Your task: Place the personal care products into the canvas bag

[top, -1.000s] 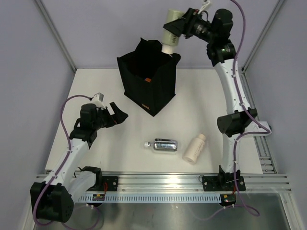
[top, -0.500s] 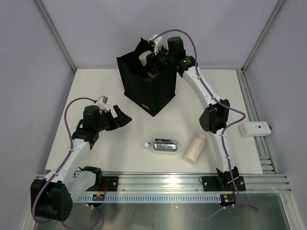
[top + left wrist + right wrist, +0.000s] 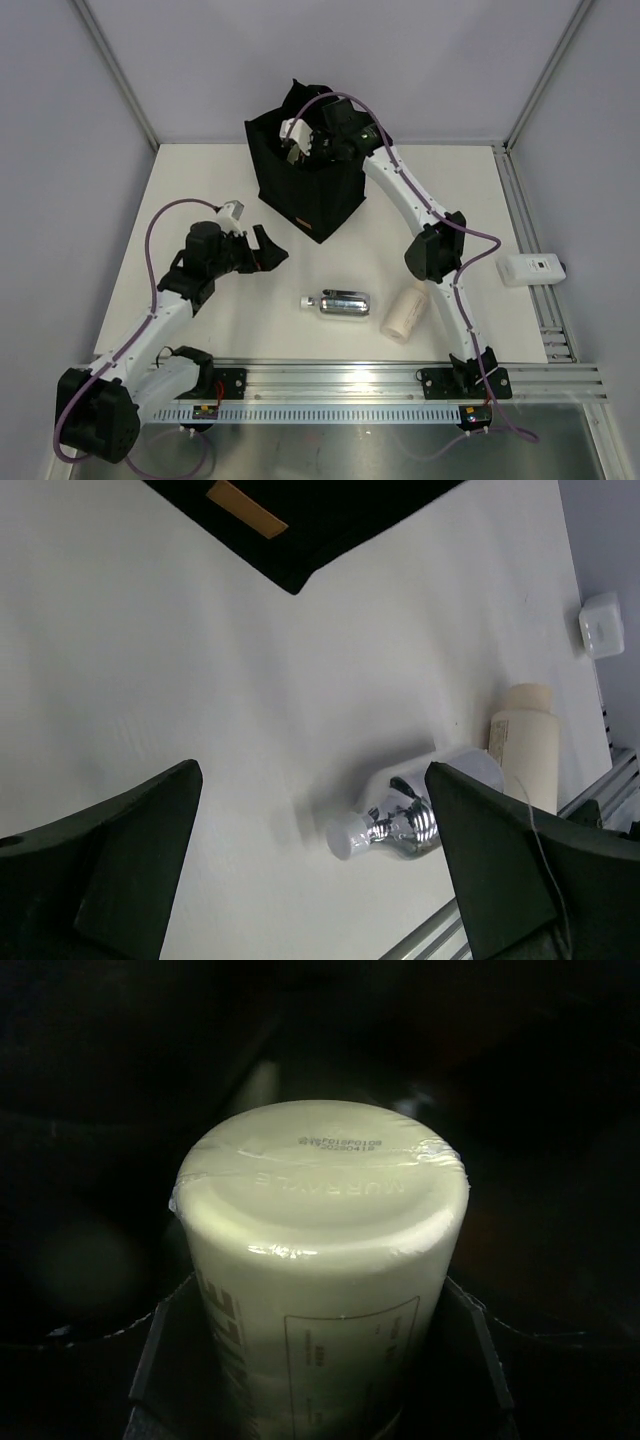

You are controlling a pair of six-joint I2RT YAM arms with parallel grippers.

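The black canvas bag (image 3: pixel 300 200) stands at the back of the table; its corner and tan label show in the left wrist view (image 3: pixel 330 510). My right gripper (image 3: pixel 300 148) is down inside the bag's mouth, shut on a sage-green bottle (image 3: pixel 320 1250), with dark bag interior all round. A shiny silver bottle (image 3: pixel 343 303) lies on its side on the table, with a cream bottle (image 3: pixel 405 310) just right of it. My left gripper (image 3: pixel 270 250) is open and empty, above the table left of the silver bottle (image 3: pixel 410 825). The cream bottle (image 3: pixel 525 745) shows behind it. The other bottles are hidden.
A white box (image 3: pixel 530 268) lies at the table's right edge, and also shows in the left wrist view (image 3: pixel 603 623). An aluminium rail (image 3: pixel 400 380) runs along the near edge. Grey walls close the back and sides.
My right arm has come down from above the bag into its mouth with the sage-green bottle. My left gripper has moved right, toward the silver bottle.
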